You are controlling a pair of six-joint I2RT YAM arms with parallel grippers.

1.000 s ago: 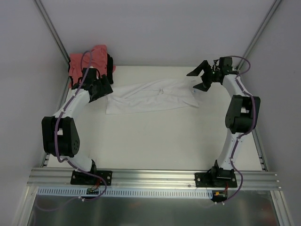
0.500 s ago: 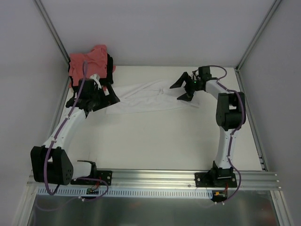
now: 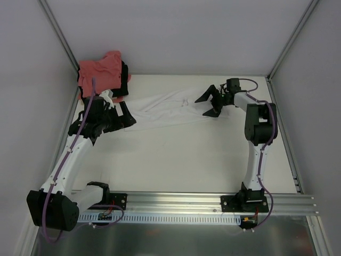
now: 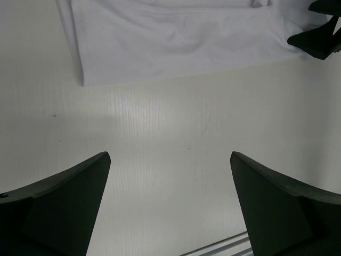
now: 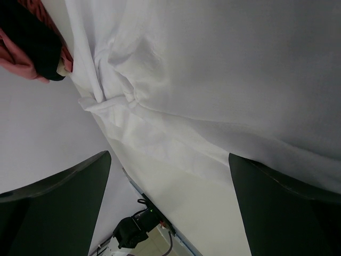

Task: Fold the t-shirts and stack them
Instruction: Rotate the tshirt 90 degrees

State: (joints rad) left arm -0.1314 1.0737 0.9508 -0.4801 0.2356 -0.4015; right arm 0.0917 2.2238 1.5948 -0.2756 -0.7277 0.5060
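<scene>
White short-sleeved cloth t-shirt (image 3: 165, 109) lies spread and wrinkled on the pale table (image 3: 186, 154). It begins just beside a heap of salmon-pink cloth (image 3: 101, 69) and black cloth (image 3: 123, 80) in the far left corner, and stretches away from that heap toward the right arm's side.

The left gripper (image 3: 125, 114) hovers at the shirt end nearest the heap, its two dark fingers spread wide with nothing between them. Its wrist camera looks down on bare table, with the shirt's straight edge (image 4: 176, 37) just ahead. The right gripper (image 3: 206, 105) is over the shirt end farthest from the heap, fingers likewise wide apart and empty. Its wrist camera shows white cloth (image 5: 240, 64) close beneath, with a bunched fold (image 5: 112, 96).

The shirt looks light, limp and soft, so it would likely sag, crease and slide on the smooth surface. Pinching a hem or shoulder edge at each end seems the safest hold.
</scene>
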